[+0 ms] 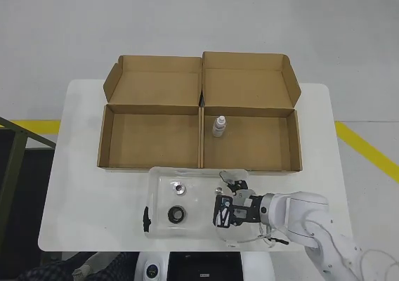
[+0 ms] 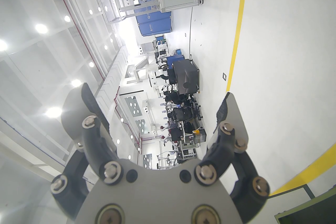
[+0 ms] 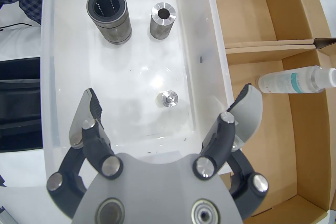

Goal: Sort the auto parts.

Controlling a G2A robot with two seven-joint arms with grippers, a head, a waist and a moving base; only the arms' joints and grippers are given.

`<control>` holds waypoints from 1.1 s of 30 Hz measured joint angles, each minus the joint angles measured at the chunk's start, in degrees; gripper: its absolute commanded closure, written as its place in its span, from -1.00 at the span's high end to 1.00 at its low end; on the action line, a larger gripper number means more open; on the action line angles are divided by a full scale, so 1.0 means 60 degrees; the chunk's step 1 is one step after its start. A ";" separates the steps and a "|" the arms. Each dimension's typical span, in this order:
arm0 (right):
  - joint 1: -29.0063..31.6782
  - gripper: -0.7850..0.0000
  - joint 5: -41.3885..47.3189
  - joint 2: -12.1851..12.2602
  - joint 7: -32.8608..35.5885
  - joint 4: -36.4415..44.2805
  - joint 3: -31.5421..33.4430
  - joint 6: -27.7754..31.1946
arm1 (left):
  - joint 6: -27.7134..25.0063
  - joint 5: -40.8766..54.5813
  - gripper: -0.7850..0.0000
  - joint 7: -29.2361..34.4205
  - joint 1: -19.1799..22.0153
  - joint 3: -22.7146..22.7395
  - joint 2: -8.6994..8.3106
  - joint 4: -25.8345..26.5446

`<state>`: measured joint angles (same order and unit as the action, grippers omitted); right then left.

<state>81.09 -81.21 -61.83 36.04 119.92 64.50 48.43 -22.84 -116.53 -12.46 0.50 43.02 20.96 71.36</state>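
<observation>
Steel parts wait in a clear plastic bin (image 1: 156,175) at the near edge of the white worktop (image 1: 73,175). A large dark bearing (image 3: 108,17) and a smaller bored sleeve (image 3: 162,21) stand upright near each other but not touching. A small silver fitting (image 3: 169,99) sits apart, closer to the bin wall that faces the boxes.

The right claw (image 3: 168,93) hangs over the bin, spread wide and empty, with the fitting between its fingers. That line-up suggests the fitting is the next pick.

Behind the bin, two open cardboard boxes stand side by side as sorting targets. The left box (image 1: 150,140) is bare, and the right box (image 1: 256,144) holds a white bottle (image 1: 218,126).

The left claw (image 2: 157,92) is also wide and empty. It points out into the room, probably parked so the right arm has space.
</observation>
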 measured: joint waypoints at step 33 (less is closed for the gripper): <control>-0.1045 0.00 -0.0586 -0.0111 0.1193 -0.1101 -0.1336 -0.0860 | 0.0000 0.0000 1.00 0.0000 0.0000 0.0000 0.0000 0.0000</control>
<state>74.82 -84.72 -62.49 43.20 113.31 56.48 43.27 -22.84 -116.53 -12.46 0.50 43.02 20.96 71.36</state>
